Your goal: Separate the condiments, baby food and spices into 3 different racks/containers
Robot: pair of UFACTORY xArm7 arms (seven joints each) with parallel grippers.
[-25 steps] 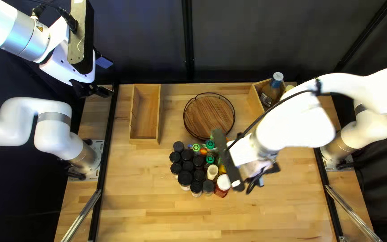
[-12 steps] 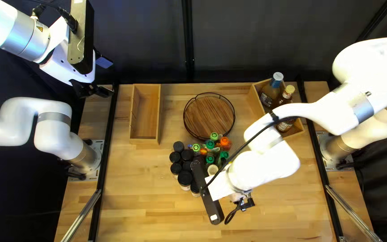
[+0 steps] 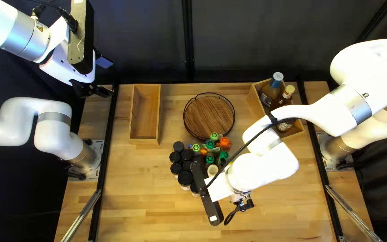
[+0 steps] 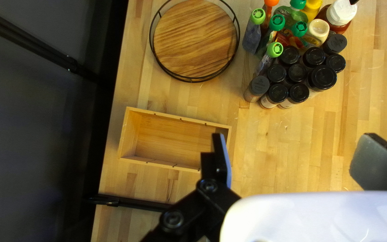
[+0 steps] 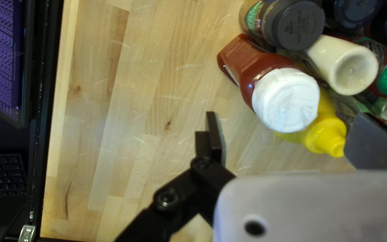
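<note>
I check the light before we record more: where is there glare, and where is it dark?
Top left view: my right arm's white links are nearly washed out, while the curtain is very dark. Left wrist view: small glints on the black lids. Right wrist view: a tiny bright glint on the red bottle.

Passage is offered by bare table (image 3: 172, 117) just left of the tray (image 3: 209, 116). Nearer than it, the way is blocked by jars (image 3: 185, 178) and bottles (image 3: 225, 143), overhung by the right arm (image 3: 263, 168); rightward, by tall bottles (image 3: 270, 95).
</note>
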